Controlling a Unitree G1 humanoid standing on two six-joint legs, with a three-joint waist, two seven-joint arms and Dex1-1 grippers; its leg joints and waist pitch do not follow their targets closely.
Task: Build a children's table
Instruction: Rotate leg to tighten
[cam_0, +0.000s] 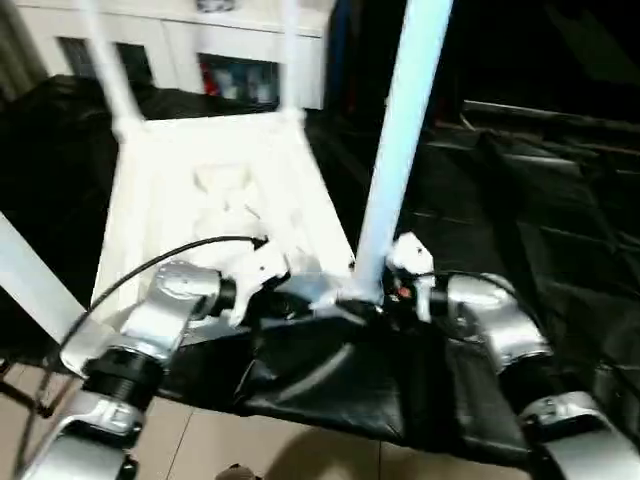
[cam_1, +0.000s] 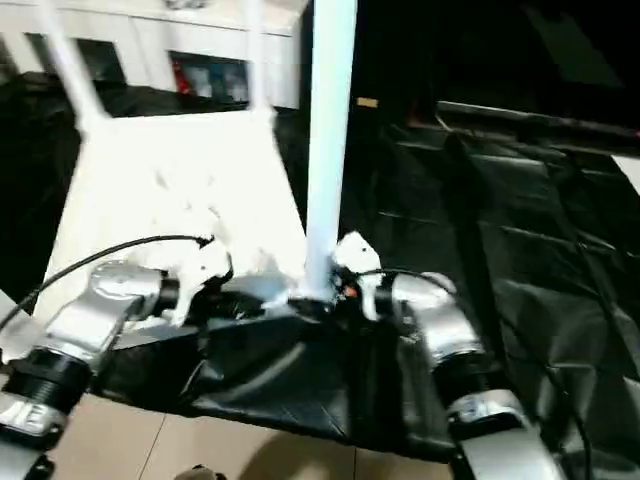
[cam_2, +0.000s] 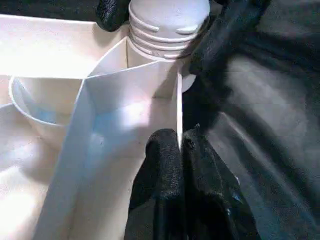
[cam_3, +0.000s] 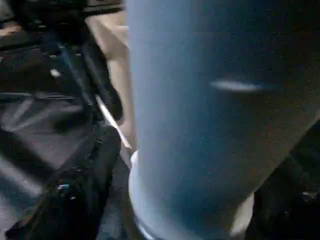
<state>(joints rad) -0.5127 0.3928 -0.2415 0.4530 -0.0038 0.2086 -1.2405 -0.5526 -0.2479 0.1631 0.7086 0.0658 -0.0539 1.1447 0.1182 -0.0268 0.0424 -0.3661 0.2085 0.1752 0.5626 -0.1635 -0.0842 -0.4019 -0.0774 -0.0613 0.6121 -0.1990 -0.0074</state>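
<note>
1. Your white plastic rectangular tabletop (cam_0: 215, 190) lies upside down on the black-draped surface (cam_0: 520, 230), ribbed underside up; 2 far white legs (cam_0: 110, 70) already stand in their sockets.
2. The long tapered white tube leg (cam_0: 400, 140) stands upright at the near corner socket, its threaded end just at the mouth.
3. Your left claw (cam_2: 180, 150) is pressed together on a thin rib wall beside that socket; it steadies the tabletop.
4. Your right claw (cam_2: 165, 25) sits spread around the leg's base, a finger on each side.
5. Judge the plastic light, stiff and slick; grip low near the thread, since a high hold would likely let the leg lever sideways.
</note>
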